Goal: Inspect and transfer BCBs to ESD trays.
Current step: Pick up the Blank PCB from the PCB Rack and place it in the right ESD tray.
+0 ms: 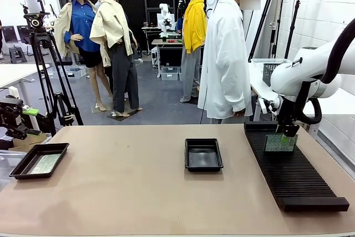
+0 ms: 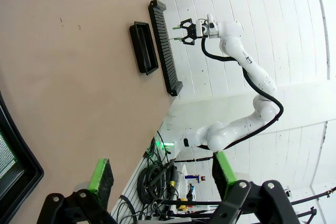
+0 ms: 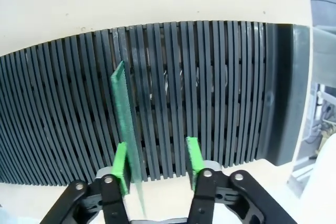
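Circuit board (image 3: 125, 119): stands on edge in the slotted rack (image 3: 226, 93), long edge running straight away from right gripper (image 3: 156, 156), inside its part-open jaws, against one pad, clear of the other; nothing clamped yet.

Table (image 1: 122, 192) bears left ESD tray (image 1: 32, 176), middle ESD tray (image 1: 204, 168), slotted rack (image 1: 299, 184).
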Motion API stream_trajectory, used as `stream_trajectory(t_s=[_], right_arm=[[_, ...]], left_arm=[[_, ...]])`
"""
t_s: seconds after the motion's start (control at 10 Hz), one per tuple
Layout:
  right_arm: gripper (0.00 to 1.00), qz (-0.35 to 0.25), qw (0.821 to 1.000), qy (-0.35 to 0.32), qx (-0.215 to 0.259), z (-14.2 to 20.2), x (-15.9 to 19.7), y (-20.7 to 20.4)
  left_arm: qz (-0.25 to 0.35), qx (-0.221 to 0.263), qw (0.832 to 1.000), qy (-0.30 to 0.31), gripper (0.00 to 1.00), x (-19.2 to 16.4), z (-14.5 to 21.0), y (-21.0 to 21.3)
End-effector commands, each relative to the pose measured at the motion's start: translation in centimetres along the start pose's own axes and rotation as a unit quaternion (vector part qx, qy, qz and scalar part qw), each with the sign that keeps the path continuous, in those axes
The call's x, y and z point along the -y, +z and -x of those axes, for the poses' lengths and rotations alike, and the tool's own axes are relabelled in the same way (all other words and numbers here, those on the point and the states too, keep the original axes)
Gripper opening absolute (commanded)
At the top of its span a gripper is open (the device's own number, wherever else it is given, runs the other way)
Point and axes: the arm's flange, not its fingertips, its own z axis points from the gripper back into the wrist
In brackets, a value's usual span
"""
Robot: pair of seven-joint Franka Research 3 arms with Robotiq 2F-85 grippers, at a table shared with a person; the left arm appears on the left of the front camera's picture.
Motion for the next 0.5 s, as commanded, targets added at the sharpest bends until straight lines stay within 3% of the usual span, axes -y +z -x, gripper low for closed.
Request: stream_trajectory(t_s=[0.0,0.4], right_arm=[[0.42,-0.015,1.0,0.014,0.0,0.27,0.74,0.01],[0.26,-0.035,0.999,0.019,-0.004,0.41,0.73,-0.11]], left_arm=[[-0.003,-0.002,1.0,-0.002,1.0,0.13,-0.12,0.16],[-0.003,-0.002,1.0,-0.002,1.0,0.13,-0.12,0.16]])
